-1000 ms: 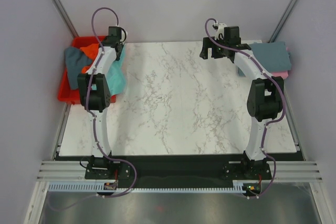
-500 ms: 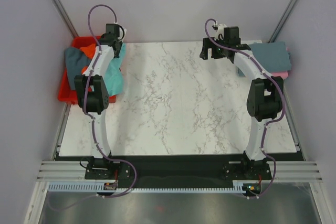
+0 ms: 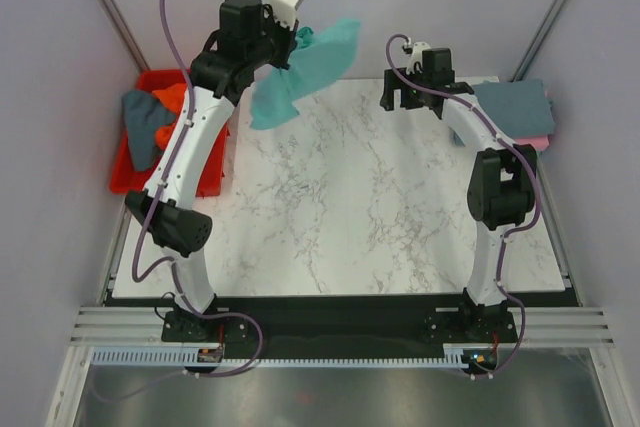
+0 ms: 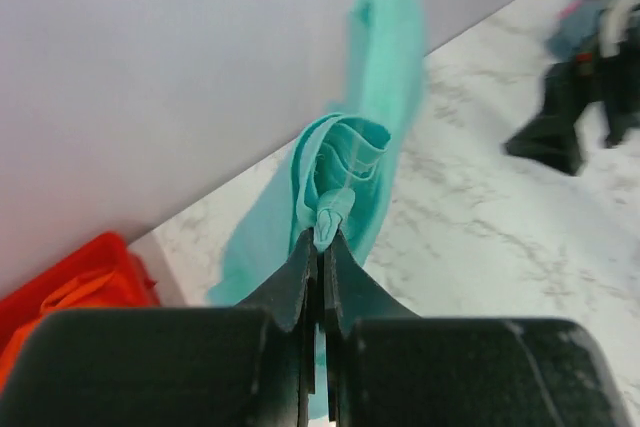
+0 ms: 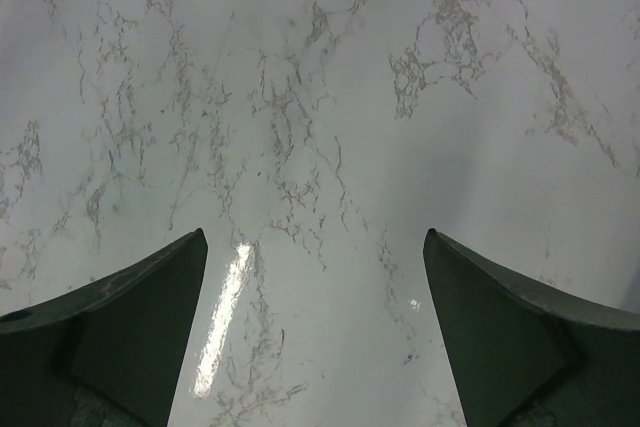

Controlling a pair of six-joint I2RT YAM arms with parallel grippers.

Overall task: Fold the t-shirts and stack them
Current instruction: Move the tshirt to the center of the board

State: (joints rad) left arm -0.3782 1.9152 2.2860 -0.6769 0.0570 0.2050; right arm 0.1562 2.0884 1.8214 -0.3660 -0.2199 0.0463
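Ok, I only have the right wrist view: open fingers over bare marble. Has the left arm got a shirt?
Observer: Yes, the left gripper is shut on a teal t-shirt, raised over the white marble table's far left.
Operator: What's in the bin?
Observer: The red plastic bin holds a grey-blue garment and an orange garment.
Operator: Any folded?
Observer: A grey-blue folded shirt tops a pink one at the far right corner.

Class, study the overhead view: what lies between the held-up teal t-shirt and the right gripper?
Nothing: only bare marble table shows between the teal t-shirt and the right gripper in the top external view.
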